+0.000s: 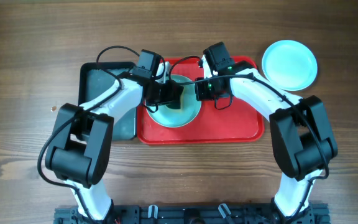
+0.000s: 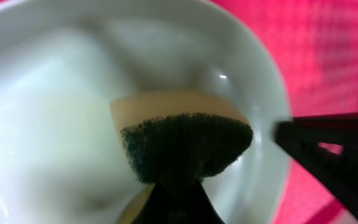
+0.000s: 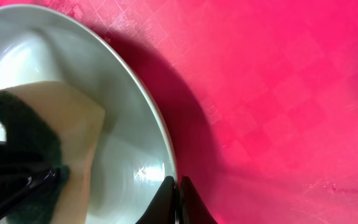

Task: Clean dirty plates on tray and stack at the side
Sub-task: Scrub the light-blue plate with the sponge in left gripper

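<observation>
Aqua plate (image 1: 186, 116) on tray (image 1: 232, 126), left tool (image 1: 169, 97) clamping sponge (image 2: 185, 146) inside, right tool (image 3: 179, 200) pinching rim.

The left arm (image 1: 114, 99) and right arm (image 1: 260, 93) have white curved links, bulky black joint housings, looping black cables (image 1: 114, 48) and thin black jaws.

The red tray (image 1: 241, 124) lay flat at mid-desk, its long side parallel to the near edge. A pale aqua plate (image 1: 185, 115) sat in its left half, rim pinched in my right gripper (image 3: 176, 186). A second aqua plate (image 1: 289, 65) lay on the wood toward the far right corner, just beside the tray.
</observation>
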Controlling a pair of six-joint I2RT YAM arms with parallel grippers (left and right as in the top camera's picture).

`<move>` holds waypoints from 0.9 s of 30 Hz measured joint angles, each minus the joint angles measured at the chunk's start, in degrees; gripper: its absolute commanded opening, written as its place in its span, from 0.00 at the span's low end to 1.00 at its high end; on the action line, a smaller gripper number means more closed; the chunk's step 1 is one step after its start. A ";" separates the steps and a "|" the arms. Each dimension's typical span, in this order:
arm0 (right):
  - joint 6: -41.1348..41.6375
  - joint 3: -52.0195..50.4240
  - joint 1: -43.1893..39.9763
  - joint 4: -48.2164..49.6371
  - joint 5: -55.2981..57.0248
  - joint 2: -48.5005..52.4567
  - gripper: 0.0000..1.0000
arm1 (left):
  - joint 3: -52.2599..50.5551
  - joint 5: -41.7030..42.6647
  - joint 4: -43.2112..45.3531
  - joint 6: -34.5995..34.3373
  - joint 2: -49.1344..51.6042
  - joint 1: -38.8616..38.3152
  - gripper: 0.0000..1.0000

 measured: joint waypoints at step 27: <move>0.00 0.00 0.00 0.13 -0.31 0.00 0.04 | 1.36 -16.63 -8.44 -1.20 -2.60 2.03 0.04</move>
